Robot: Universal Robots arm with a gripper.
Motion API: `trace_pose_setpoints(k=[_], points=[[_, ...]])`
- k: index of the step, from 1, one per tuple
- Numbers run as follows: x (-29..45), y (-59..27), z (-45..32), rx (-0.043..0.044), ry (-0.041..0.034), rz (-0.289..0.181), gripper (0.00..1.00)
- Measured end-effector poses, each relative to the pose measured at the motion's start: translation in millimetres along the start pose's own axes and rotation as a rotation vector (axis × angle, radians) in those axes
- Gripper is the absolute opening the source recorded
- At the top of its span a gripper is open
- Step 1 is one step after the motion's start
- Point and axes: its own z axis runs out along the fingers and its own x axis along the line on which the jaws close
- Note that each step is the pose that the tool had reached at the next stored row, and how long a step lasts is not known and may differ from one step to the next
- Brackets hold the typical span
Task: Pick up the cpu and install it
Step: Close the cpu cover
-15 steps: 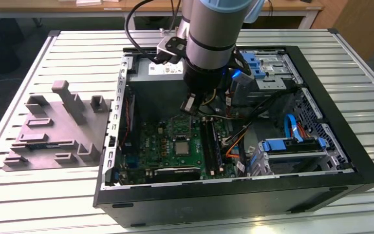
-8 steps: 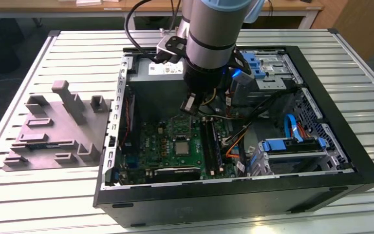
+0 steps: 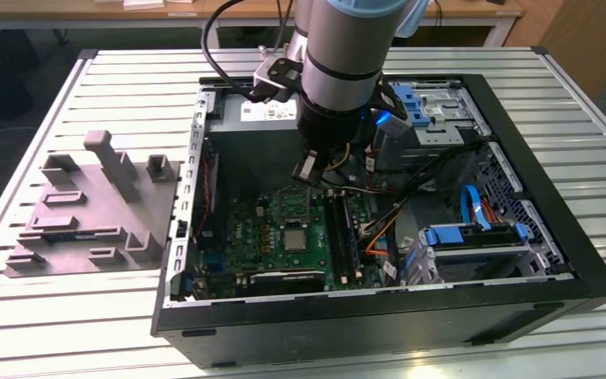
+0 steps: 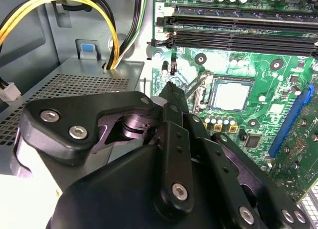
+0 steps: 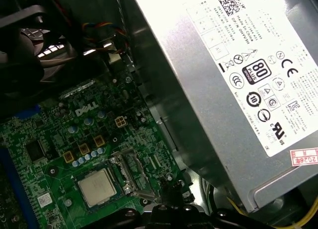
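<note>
Slatted metal tabletop (image 3: 92,316) carries an open computer case (image 3: 555,268). Nearest in the exterior view, the green motherboard (image 3: 271,237) holds the cpu (image 3: 296,239) seated in its socket. Above it hangs the gripper (image 3: 311,172), its fingers closed on nothing. Farther back sits the power supply (image 3: 250,118).

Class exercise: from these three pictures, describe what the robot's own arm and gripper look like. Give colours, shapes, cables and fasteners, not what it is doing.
In the exterior view the arm is a thick silver-grey cylinder with pale blue joint caps and a black wrist section. Black cables loop beside it to a small silver box. In the second wrist view the gripper is matte black, built of rounded plates and narrow linkage bars fastened with silver hex-socket screws.
</note>
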Motion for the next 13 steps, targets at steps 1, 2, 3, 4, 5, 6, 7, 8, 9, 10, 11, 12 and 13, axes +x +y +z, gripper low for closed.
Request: trace_pose_setpoints(k=[1,2,3,4,5,6,7,8,9,10,11,12,13], points=[[0.0,0.0,-0.1,-0.0001,0.0001,-0.001,0.11],[0.0,0.0,-0.2,-0.0001,0.0001,-0.001,0.11],[0.0,0.0,-0.3,-0.0002,0.0001,-0.002,0.11],[0.0,0.0,-0.3,-0.0002,0.0002,-0.003,0.11],[0.0,0.0,-0.4,-0.0002,0.0002,-0.004,0.11],[0.0,0.1,-0.5,-0.0003,0.0004,-0.004,0.11],[0.0,0.1,-0.6,-0.0003,0.0005,-0.005,0.11],[0.0,0.1,-0.5,-0.0003,0.0005,-0.006,0.11],[0.0,0.1,-0.6,-0.0004,0.0006,-0.006,0.11],[0.0,0.1,-0.6,-0.0002,0.0014,-0.007,0.11],[0.0,0.0,-0.6,0.0010,0.0040,-0.009,0.11],[0.1,0.1,-0.7,0.0033,0.0091,-0.010,0.11],[0.2,0.2,-0.6,0.0060,0.0143,-0.012,0.11]])
